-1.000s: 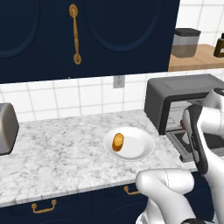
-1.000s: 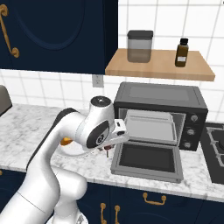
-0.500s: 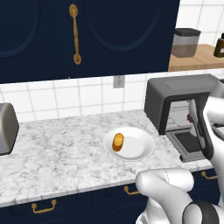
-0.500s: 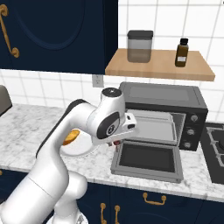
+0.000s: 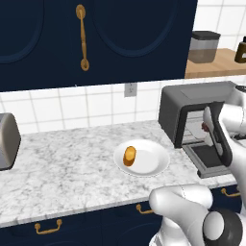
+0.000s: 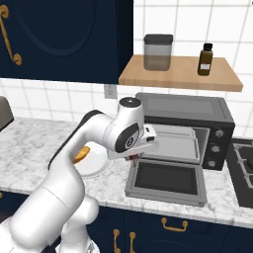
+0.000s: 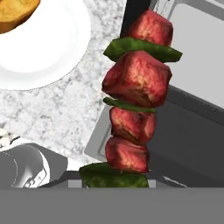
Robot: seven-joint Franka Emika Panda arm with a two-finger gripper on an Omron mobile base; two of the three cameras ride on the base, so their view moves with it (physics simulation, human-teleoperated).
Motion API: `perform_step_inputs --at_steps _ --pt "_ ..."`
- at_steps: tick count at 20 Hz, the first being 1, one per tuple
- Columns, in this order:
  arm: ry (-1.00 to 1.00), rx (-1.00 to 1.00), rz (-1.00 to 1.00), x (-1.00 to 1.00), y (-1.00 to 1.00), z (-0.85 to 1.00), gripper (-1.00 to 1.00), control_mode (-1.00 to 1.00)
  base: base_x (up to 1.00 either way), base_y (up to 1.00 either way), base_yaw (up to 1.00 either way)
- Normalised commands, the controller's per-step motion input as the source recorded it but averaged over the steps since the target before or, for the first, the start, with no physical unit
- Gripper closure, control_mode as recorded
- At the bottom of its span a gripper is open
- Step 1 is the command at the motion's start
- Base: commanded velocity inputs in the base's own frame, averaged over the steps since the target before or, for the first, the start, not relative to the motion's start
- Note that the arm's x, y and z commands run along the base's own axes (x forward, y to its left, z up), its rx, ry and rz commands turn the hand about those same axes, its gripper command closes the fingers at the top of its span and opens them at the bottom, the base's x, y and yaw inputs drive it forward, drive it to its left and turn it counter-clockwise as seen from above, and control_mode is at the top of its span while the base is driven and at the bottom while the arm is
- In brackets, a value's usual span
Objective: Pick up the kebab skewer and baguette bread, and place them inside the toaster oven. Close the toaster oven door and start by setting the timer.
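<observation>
The kebab skewer (image 7: 136,94), carrying red meat chunks and green pepper pieces, is gripped in the jaws of the gripper (image 7: 114,177) and runs up the middle of the hand view. It hangs above the near left corner of the lowered toaster oven door (image 6: 167,181), at the edge of the marble tabletop (image 5: 62,168). The toaster oven (image 6: 185,109) stands open, its door folded flat toward the front. The baguette bread (image 5: 129,156) lies on the white plate (image 5: 153,162), on the tabletop to the left of the oven and apart from it.
</observation>
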Motion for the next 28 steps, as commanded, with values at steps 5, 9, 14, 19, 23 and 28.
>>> perform_step_inputs --at_steps 5,9,14,19,23,28 --pt "0.01 0.0 0.0 0.3 -0.36 0.0 1.0 -1.0 0.0 0.0 0.0" --pt "0.0 0.0 0.0 0.23 -0.64 0.0 1.0 -1.0 0.0 0.0 0.0" --pt "-0.01 0.06 -0.01 0.02 -0.11 -0.09 1.0 -1.0 0.0 0.0 0.0" --pt "0.0 0.1 -0.05 0.13 0.0 -0.09 1.0 -1.0 0.0 0.0 0.0" --pt "0.0 0.02 -0.02 0.3 0.0 -0.02 1.0 -1.0 0.0 0.0 0.0" --pt "-0.01 0.0 0.0 0.24 0.08 -0.22 1.0 -1.0 0.0 0.0 0.0"
